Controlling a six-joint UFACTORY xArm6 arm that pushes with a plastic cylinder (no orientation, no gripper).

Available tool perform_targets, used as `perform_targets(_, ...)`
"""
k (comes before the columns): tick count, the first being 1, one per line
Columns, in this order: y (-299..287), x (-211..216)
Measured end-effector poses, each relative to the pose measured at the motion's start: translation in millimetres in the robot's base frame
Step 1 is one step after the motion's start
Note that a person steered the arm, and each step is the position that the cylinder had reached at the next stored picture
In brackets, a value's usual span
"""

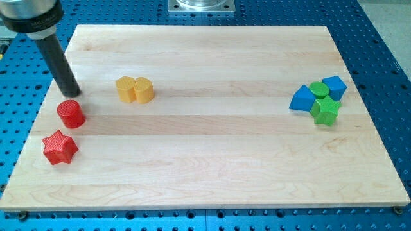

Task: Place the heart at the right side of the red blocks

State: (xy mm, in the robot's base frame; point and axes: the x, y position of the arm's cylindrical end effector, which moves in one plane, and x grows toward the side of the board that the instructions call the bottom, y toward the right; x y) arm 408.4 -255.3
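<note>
A yellow heart block (135,90) lies at the view's upper left of the wooden board (212,147). A red cylinder (70,113) and a red star (60,147) sit near the left edge, below and left of the heart. My tip (70,93) is just above the red cylinder, close to it, and about a hundred pixels left of the heart. The rod rises up and to the left from the tip.
At the view's right sits a tight cluster: a blue triangular block (302,99), a blue block (334,86), a green cylinder (319,88) and a green star-like block (325,111). A blue perforated table surrounds the board.
</note>
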Motion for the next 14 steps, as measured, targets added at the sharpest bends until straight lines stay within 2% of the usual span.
perform_targets(2,22,69)
perform_targets(3,31,74)
perform_targets(4,50,47)
perform_targets(5,60,55)
perform_targets(6,33,65)
perform_targets(10,33,56)
perform_targets(11,33,52)
perform_targets(12,52,-25)
perform_targets(13,83,-40)
perform_targets(14,84,-40)
